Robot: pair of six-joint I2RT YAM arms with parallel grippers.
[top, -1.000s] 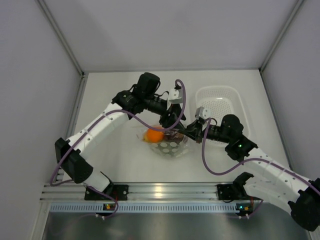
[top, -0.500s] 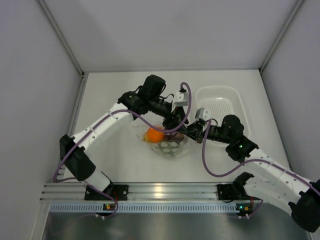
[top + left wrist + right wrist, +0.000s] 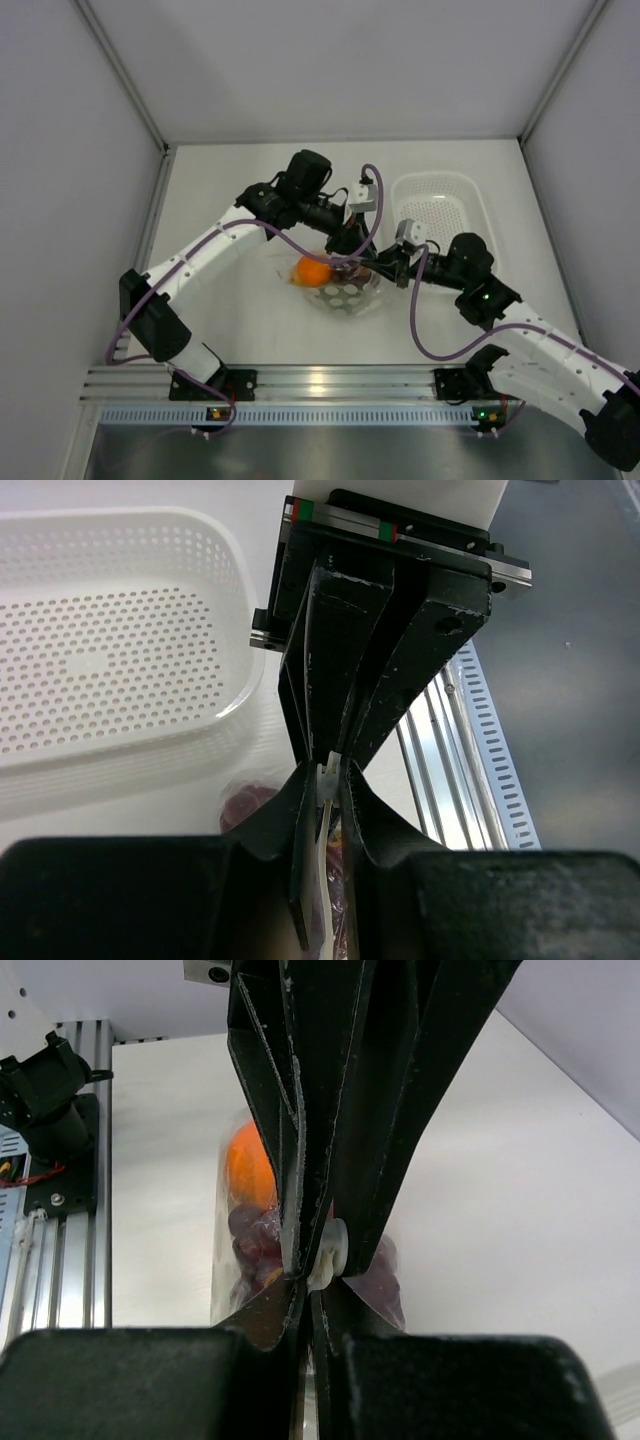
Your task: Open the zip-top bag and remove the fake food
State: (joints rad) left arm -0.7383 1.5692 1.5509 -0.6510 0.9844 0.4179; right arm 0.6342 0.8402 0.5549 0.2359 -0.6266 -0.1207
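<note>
The zip-top bag (image 3: 340,292) hangs from the claws just beside the white basket (image 3: 436,177), with the fake food (image 3: 310,271) inside. It looks thin, soft and slippery. The left claw (image 3: 327,776) and right claw (image 3: 310,1286) pinch its zip edge — the stiffest hold, I judge.

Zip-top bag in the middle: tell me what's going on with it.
Both arms are working on the zip-top bag. The left arm and the right arm each have their jaws shut on its edge, apparently to pull it open. The orange and dark grapes are inside it. The white basket sits beside it.
</note>
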